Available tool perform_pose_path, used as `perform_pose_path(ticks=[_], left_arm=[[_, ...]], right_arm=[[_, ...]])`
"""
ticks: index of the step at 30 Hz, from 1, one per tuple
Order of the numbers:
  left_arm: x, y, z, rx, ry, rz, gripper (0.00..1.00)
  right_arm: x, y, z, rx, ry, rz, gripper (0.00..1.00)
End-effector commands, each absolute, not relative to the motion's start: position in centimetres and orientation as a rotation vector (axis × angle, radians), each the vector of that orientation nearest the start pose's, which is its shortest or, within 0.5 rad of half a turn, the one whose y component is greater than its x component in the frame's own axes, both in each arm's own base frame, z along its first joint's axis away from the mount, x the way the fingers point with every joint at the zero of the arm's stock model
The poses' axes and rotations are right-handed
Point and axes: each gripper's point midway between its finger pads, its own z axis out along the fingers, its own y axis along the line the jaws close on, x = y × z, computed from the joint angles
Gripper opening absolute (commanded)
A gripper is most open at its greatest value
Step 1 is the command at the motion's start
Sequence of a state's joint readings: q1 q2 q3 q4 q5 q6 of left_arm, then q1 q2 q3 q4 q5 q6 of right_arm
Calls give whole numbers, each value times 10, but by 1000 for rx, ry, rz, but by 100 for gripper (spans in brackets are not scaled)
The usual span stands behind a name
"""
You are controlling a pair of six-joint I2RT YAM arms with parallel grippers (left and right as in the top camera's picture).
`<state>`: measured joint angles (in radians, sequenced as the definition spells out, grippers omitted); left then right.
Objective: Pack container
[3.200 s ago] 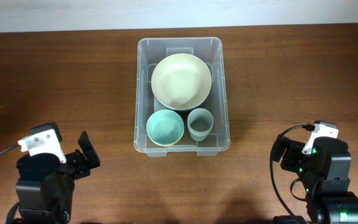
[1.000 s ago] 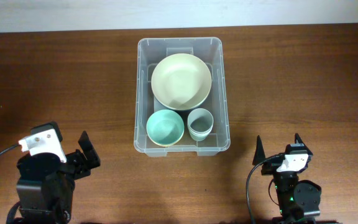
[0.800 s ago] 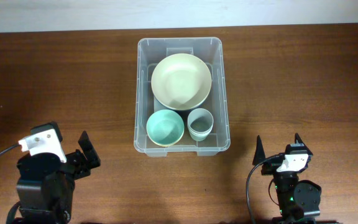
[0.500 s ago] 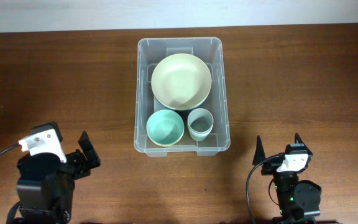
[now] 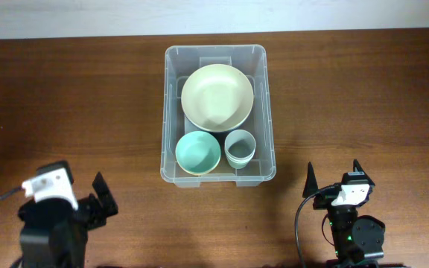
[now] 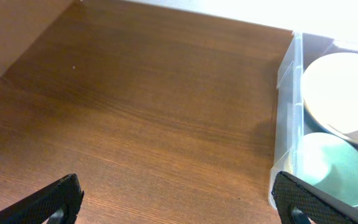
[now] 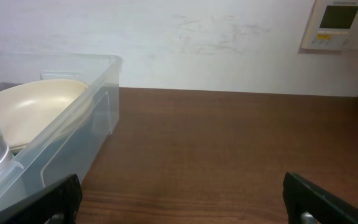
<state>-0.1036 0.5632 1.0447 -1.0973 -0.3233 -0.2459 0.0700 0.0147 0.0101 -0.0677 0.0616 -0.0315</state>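
Observation:
The clear plastic container (image 5: 170, 112) stands at the table's middle back. It holds a large cream bowl (image 5: 217, 97), a small teal bowl (image 5: 198, 153) and a grey-blue cup (image 5: 240, 148). The container also shows in the left wrist view (image 6: 286, 124) and in the right wrist view (image 7: 73, 140). My left gripper (image 6: 178, 202) is open and empty over bare wood, left of the container. My right gripper (image 7: 182, 202) is open and empty over bare wood, right of the container. Both arms sit at the front edge, left (image 5: 51, 216) and right (image 5: 345, 216).
A white wall runs behind the table, with a thermostat panel (image 7: 340, 25) at the upper right of the right wrist view. Bare wooden tabletop (image 5: 73, 97) lies on both sides of the container.
The right arm moved a little down and sideways at the front edge over a second ago and has held still since. The left arm has just shifted slightly down and toward the front.

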Motion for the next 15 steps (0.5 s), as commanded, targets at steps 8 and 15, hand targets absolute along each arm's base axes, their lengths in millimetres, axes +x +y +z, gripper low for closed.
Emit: perform_pose_path(ticks=[8,15], left_arm=[[146,42,249,-377,2043,121,100],[155,41,210,-405,1990,90,100]], right_arm=[[246,8,156,-47,1647,-20,99],[246,8,156,-47,1647,-20,99]])
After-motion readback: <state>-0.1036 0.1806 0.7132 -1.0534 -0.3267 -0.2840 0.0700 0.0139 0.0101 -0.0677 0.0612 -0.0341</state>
